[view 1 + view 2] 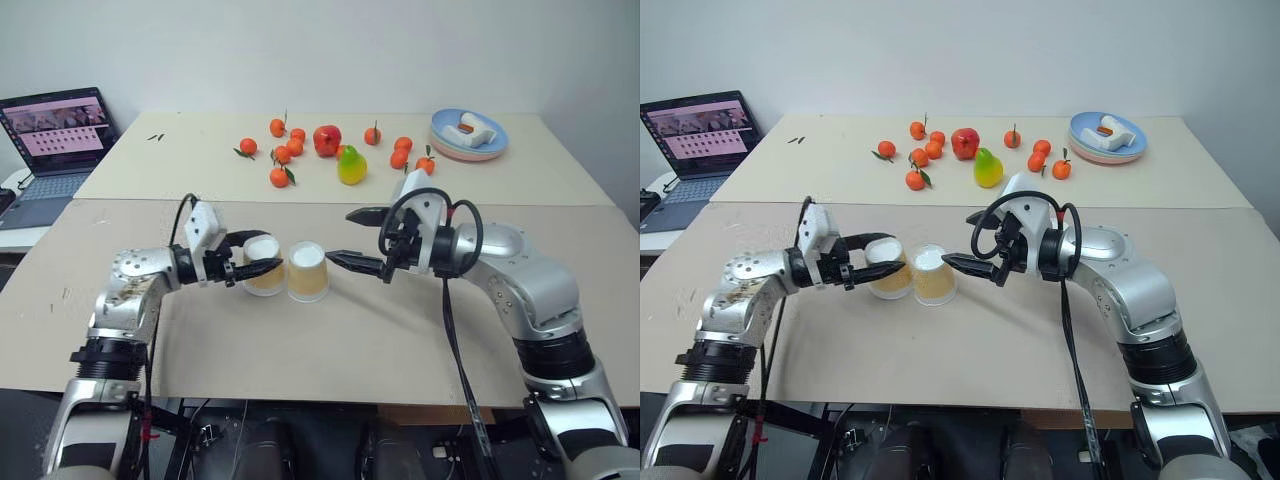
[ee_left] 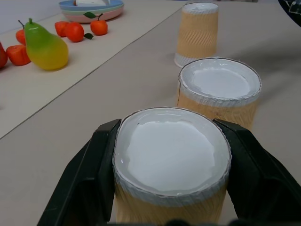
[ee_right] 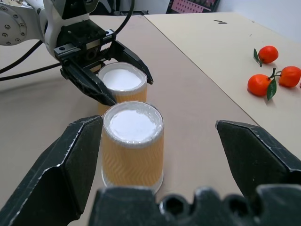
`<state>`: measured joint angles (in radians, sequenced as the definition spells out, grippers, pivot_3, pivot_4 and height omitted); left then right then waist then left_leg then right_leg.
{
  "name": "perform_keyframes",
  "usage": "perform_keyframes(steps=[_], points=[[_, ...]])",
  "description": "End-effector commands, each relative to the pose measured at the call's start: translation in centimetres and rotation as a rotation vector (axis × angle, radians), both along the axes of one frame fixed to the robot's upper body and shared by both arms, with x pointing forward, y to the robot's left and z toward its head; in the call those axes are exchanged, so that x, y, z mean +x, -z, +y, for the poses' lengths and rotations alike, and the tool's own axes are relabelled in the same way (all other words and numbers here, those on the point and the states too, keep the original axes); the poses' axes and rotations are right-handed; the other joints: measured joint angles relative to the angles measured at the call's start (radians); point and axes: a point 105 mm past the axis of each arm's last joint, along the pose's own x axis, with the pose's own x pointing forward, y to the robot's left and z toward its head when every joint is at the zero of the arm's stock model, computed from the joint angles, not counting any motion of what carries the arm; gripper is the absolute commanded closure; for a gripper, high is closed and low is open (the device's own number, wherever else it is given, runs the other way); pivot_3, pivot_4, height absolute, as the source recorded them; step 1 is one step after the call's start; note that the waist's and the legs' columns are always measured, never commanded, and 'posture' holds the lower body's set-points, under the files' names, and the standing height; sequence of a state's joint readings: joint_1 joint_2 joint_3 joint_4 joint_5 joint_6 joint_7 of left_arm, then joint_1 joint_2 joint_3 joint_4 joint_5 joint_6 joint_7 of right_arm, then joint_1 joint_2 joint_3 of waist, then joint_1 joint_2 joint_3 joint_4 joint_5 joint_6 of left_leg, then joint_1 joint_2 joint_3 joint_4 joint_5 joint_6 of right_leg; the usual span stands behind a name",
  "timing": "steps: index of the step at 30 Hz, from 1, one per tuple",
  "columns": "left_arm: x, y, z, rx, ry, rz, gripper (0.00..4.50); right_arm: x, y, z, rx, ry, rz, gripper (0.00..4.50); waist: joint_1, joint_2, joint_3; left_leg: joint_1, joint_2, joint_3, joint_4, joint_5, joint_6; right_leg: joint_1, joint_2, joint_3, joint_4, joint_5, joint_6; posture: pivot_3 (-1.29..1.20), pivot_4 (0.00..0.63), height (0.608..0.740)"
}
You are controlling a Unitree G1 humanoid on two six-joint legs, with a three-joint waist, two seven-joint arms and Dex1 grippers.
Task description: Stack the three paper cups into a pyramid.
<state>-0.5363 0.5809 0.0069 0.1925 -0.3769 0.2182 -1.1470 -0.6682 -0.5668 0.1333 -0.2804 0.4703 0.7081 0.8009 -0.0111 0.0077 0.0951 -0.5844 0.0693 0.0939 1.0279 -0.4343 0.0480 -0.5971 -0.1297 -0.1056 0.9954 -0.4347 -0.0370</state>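
Cups look light, crushable: left gripper [image 1: 262, 263] clamps one paper cup [image 1: 265, 266] near its base; right gripper [image 1: 352, 238], at three o'clock, gapes.

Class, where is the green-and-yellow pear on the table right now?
The pear stands on the far table, just right of the red apple, among the scattered oranges.

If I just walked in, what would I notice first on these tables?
The two tan paper cups standing upside down side by side on the near table, with the left gripper clamped on the left one and the right gripper wide open beside the other. A third cup stands further along. Behind, on the far table, bright tangerines, a red apple and a yellow-green pear lie scattered.
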Motion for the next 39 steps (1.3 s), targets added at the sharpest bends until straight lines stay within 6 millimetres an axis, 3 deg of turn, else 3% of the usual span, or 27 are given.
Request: perform_keyframes(steps=[1, 15, 17, 20, 26, 35, 39], points=[[-0.4, 0.6, -1.7, 0.011, 0.071, 0.019, 1.93, 0.1, -1.7, -0.8, 0.015, 0.033, -0.067, 0.0, 0.001, 0.0, 0.0, 0.0, 0.0, 0.0, 0.0, 0.0, 0.0, 0.0, 0.0, 0.0, 0.0, 0.0, 0.0, 0.0, 0.15, 0.638], [-0.8, 1.1, -3.1, 0.008, 0.126, 0.042, 1.93, 0.2, -1.8, -1.3, 0.001, 0.063, -0.076, 0.0, 0.002, 0.0, 0.0, 0.0, 0.0, -0.001, 0.0, 0.0, 0.0, 0.0, 0.0, 0.0, 0.0, 0.0, 0.0, 0.0, 0.15, 0.638], [-0.8, 1.0, -3.1, 0.008, 0.125, 0.039, 0.93, 0.3, -1.8, -1.4, 0.0, 0.064, -0.077, 0.0, 0.002, 0.0, 0.0, 0.0, 0.0, -0.001, 0.0, 0.0, 0.001, 0.0, 0.0, 0.0, 0.0, 0.0, 0.0, 0.0, 0.15, 0.638], [-0.8, 1.0, -3.0, 0.003, 0.122, 0.043, 0.14, 0.3, -1.8, -1.4, 0.0, 0.063, -0.077, 0.0, 0.001, 0.0, 0.0, -0.001, -0.001, -0.001, 0.0, 0.0, 0.001, 0.0, 0.001, 0.0, 0.0, 0.0, 0.0, 0.0, 0.15, 0.638], [-0.8, 0.1, -2.6, 0.011, 0.105, 0.011, 0.14, 0.3, -1.6, -1.2, -0.002, 0.053, -0.069, 0.0, -0.003, 0.0, 0.0, -0.001, 0.0, -0.001, -0.001, 0.0, 0.001, 0.0, 0.001, 0.001, 0.0, 0.0, 0.0, 0.0, 0.15, 0.638], [-3.3, -3.2, -0.8, 0.084, 0.128, -0.022, 0.14, 0.2, -1.4, -1.3, 0.002, 0.051, -0.06, 0.0, -0.004, 0.0, 0.0, 0.0, 0.0, -0.002, -0.001, 0.0, 0.001, -0.001, 0.002, 0.002, 0.0, 0.0, 0.0, 0.0, 0.15, 0.638], [-4.9, -5.7, -0.3, 0.119, 0.138, -0.063, 0.14, 0.9, -1.9, -3.3, 0.0, 0.101, -0.069, 0.0, -0.003, 0.0, 0.0, 0.0, 0.0, -0.003, -0.001, 0.0, 0.001, -0.001, 0.002, 0.002, -0.001, 0.0, 0.0, 0.0, 0.15, 0.638]])
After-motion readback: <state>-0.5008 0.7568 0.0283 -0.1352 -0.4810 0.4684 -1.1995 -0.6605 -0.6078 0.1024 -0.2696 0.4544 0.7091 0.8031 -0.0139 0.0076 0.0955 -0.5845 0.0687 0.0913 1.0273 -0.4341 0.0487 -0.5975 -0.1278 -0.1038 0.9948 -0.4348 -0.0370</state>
